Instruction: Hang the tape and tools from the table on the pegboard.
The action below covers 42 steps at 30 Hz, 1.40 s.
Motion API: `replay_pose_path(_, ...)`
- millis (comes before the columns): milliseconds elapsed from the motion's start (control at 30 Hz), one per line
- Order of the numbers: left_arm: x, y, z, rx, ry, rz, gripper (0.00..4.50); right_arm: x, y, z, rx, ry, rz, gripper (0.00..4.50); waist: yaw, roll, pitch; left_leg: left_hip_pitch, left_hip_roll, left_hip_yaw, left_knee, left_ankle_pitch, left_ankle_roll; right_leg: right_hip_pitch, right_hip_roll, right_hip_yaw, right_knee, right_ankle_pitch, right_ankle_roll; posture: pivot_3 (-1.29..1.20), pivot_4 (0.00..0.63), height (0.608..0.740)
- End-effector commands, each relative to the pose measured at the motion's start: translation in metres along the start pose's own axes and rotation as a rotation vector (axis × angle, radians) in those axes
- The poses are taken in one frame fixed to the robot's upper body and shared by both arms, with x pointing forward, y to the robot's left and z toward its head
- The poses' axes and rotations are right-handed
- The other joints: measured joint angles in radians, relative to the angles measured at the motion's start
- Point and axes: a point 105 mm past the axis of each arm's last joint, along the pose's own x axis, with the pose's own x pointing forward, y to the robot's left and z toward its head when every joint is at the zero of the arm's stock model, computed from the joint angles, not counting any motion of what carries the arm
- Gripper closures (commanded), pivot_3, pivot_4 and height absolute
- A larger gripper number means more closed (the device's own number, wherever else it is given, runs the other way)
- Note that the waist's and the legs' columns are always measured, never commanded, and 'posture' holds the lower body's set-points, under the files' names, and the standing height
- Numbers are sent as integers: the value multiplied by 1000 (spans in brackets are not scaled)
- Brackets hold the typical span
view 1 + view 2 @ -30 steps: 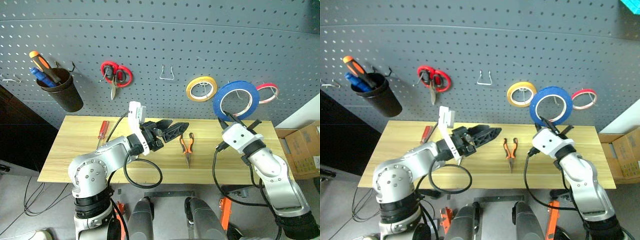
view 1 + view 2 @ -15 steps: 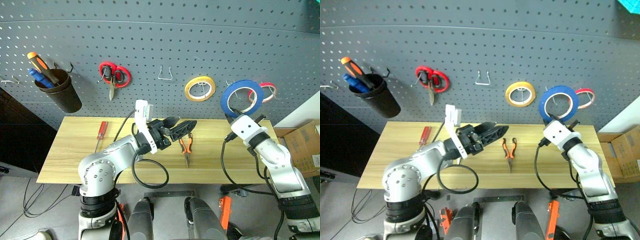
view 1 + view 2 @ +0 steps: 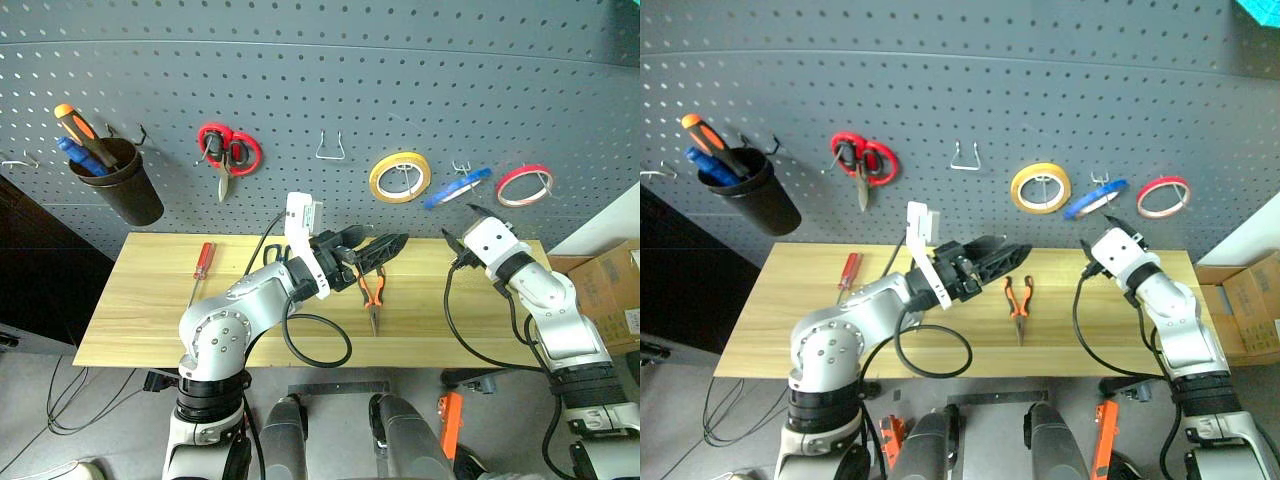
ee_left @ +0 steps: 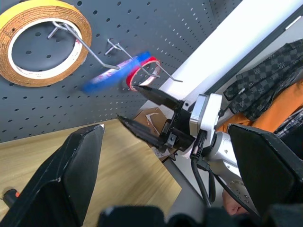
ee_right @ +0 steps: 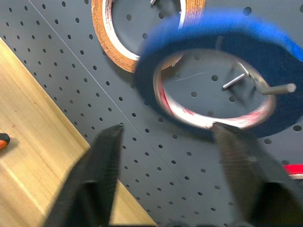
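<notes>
Left eye view gives you the relation that matters: the pliers (image 3: pixel 372 292) lie on the counter (image 3: pixel 140 320) just below and slightly short of the left fingers (image 3: pixel 388 250), well apart from the right fingers (image 3: pixel 463 222). Your left arm is clearly the nearer one for them.

The pliers' long axis runs from the pegboard (image 3: pixel 300 90) back toward you, orange handles at the far end and nose at the near end. The left fingers point across that axis, toward the right arm, so I judge you will need to drop the wrist and turn it before those fingers can straddle the handles.

The left fingers are spread wide with nothing between them, as the left wrist view shows. The right fingers are also parted and empty.

The tape (image 3: pixel 457 187) sits just above and beyond the right fingers, on a hook on the pegboard between the yellow roll (image 3: pixel 402 176) and the red roll (image 3: pixel 525 184). It hangs tilted, nearly edge-on from the head camera, and nothing is touching it. That item looks done, provided it stays on its hook.

The screwdriver (image 3: pixel 203 262) lies far out on the other side of the left fingers, near the counter's left end, its shaft pointing toward you. It is again the left arm's reach, so I would take the pliers first.
</notes>
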Motion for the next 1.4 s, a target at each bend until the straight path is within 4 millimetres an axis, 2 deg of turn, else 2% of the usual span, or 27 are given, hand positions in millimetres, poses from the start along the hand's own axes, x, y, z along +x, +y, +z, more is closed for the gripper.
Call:
replay_pose_path(33,0,-9,6,19,-26,-41,0,-6,-6,5,9,-19,-41,46,0,0,0,0,0,0,0,0,0,0,0,0,0,0,0,-2,206,740)
replay_pose_path(167,-5,-5,6,27,-23,-19,0,-15,-1,0,48,24,-63,46,0,0,0,0,0,0,1,0,0,0,0,0,2,0,0,8,211,740)
replay_pose_path(333,-30,21,-7,113,81,125,0,-50,56,2,225,151,84,46,2,1,0,1,0,-2,1,0,0,-1,0,-1,6,-1,0,12,225,740)
replay_pose_path(467,-56,41,-28,175,199,246,0,-58,84,7,381,273,182,46,-8,1,-1,3,1,0,1,0,0,-2,0,2,10,-5,1,9,239,740)
replay_pose_path(600,-86,55,-51,170,289,380,0,-37,102,17,620,438,230,46,-8,1,0,7,1,0,1,0,0,-1,1,2,10,-5,-9,21,256,740)
replay_pose_path(700,-100,61,-60,170,306,448,0,-19,114,28,749,528,270,46,-3,1,0,8,2,-1,1,0,0,-2,1,1,12,-4,-12,35,262,740)
replay_pose_path(767,-111,64,-66,159,310,500,0,-3,126,40,906,605,286,46,1,1,0,8,2,-2,-1,1,0,-2,1,-1,12,-4,-12,49,268,740)
replay_pose_path(833,-117,64,-69,154,310,521,0,4,132,46,964,651,296,46,5,1,0,7,2,-3,-2,1,1,-3,1,-2,12,-3,-12,50,268,740)
replay_pose_path(967,-137,63,-77,163,337,585,0,28,156,65,988,743,324,46,13,1,0,4,2,-3,-2,1,2,-4,1,-3,10,-7,-14,89,268,740)
replay_pose_path(1067,-139,63,-76,171,324,606,0,34,157,61,974,756,322,46,31,2,0,0,0,-3,-3,0,0,-6,-1,-3,8,-9,-12,121,275,740)
replay_pose_path(1267,-138,59,-75,175,307,619,0,38,154,32,939,844,220,46,28,2,1,-1,1,-3,-5,-2,-1,-8,0,-4,8,-11,-6,133,288,740)
replay_pose_path(1400,-139,57,-75,171,306,621,0,44,154,32,948,851,199,46,27,2,1,0,2,-4,-5,-2,-1,-8,1,-4,8,-14,-10,131,293,740)
